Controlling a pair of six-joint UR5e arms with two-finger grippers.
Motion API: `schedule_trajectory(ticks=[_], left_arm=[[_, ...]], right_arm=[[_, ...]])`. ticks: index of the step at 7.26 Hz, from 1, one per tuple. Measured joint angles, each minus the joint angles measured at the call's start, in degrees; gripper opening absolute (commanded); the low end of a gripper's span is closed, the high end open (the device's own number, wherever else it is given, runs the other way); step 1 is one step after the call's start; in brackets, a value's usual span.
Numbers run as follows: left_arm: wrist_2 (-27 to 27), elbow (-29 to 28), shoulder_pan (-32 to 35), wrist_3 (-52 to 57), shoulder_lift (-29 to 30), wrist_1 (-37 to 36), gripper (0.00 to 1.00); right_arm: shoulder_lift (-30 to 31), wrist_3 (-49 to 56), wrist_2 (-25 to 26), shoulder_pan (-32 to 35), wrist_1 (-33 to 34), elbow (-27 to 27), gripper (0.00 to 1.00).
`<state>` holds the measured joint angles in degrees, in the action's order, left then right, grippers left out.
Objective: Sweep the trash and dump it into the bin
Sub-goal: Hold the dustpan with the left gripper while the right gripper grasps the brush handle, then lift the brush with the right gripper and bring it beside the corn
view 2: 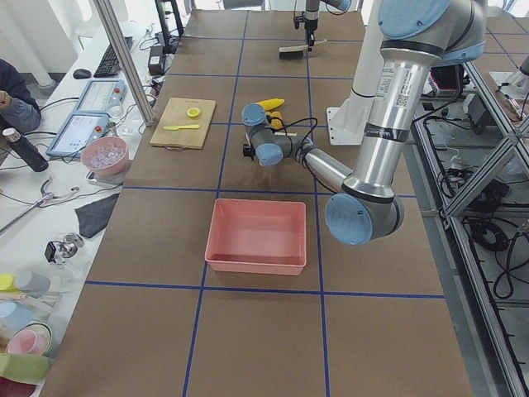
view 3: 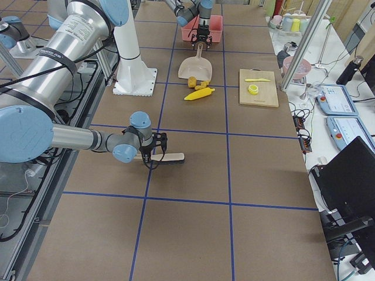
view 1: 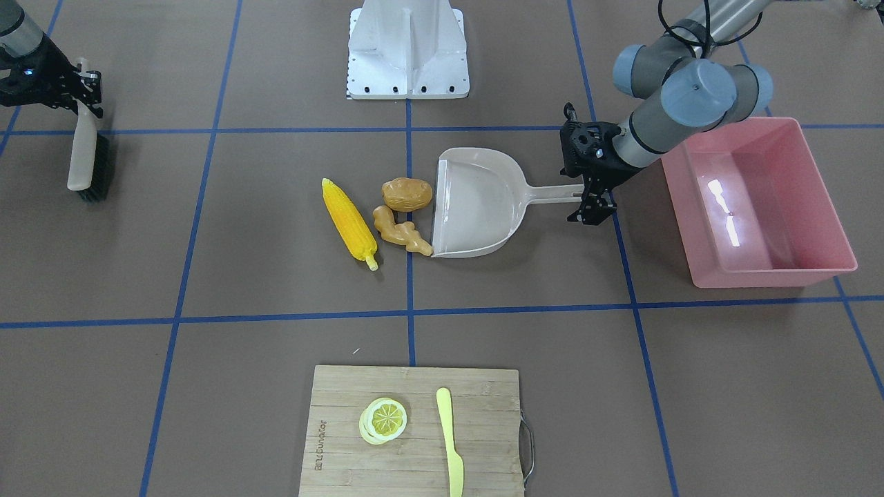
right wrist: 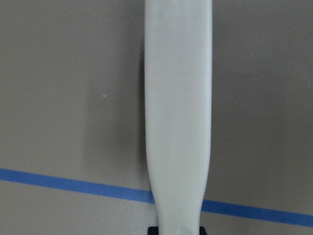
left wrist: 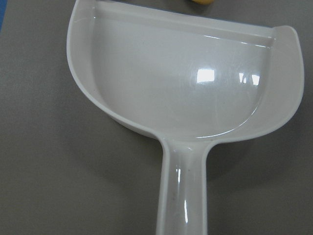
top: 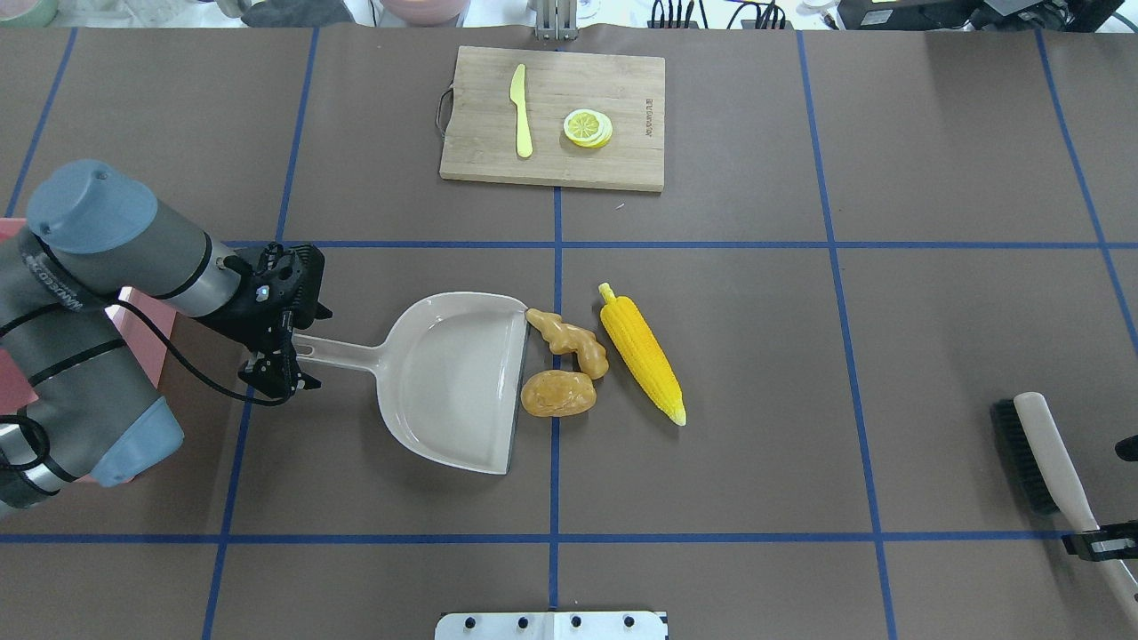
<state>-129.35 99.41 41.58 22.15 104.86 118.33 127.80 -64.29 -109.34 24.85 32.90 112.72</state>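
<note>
The yellow corn cob (view 1: 350,222), brown potato (view 1: 407,194) and tan ginger root (view 1: 400,231) lie together on the table at the open mouth of the beige dustpan (view 1: 480,203). The potato and ginger touch its lip. My left gripper (view 1: 590,197) is open at the end of the dustpan handle. The pan lies flat and empty in the left wrist view (left wrist: 186,83). The pink bin (view 1: 766,276) stands empty just behind the left gripper. My right gripper (view 1: 83,86) is shut on the handle of a black-bristled brush (view 1: 86,162) far off to the side.
A wooden cutting board (view 1: 338,414) with a lemon slice (view 1: 383,420) and a pale yellow knife (view 1: 450,442) lies at the table's far edge from the robot. The white robot base (view 1: 407,48) stands opposite. In the overhead view my left arm hides most of the bin (top: 147,342).
</note>
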Motion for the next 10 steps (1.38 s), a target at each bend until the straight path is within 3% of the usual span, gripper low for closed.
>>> schedule_trajectory(ticks=[3,5,7,10], left_arm=[[0.0,0.1,0.0,0.0,0.1,0.0,0.99],[0.0,0.3,0.0,0.0,0.1,0.0,0.99],[0.0,0.7,0.0,0.0,0.0,0.0,0.99],[0.0,0.9,0.0,0.0,-0.1,-0.1,0.99]], right_arm=[[0.0,3.5,-5.8,7.2,1.7,2.4,0.0],[-2.0,9.8,-9.3,14.1,7.5,4.7,0.0],[-7.5,17.8,-12.1,20.6,19.4,7.2,0.0],[-16.7,24.6,-12.5,25.0,33.6,8.6,0.0]])
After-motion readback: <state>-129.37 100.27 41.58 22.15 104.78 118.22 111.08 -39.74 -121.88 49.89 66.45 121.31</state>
